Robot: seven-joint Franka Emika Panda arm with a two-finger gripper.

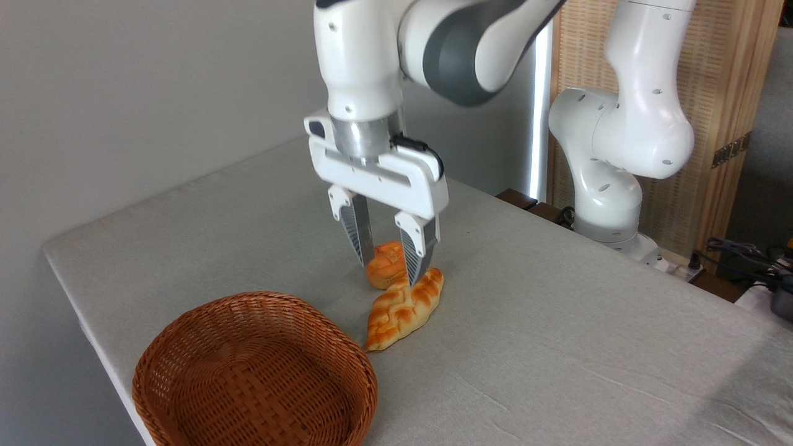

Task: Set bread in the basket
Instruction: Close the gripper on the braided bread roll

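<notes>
The bread (403, 313), a golden-orange braided loaf, lies on the grey table just right of the basket (254, 371), a round brown wicker bowl with nothing in it at the front left. My gripper (389, 272) hangs open right above the loaf's far end, in front of the small round bun (384, 265). One fingertip stands over the bun's left side, the other at the loaf's upper end. I cannot tell whether the fingers touch either one.
The arm's white base (610, 186) stands at the table's far right edge, with a wooden screen (718, 124) behind it. Cables (749, 260) lie at the far right. The table's left edge runs close to the basket.
</notes>
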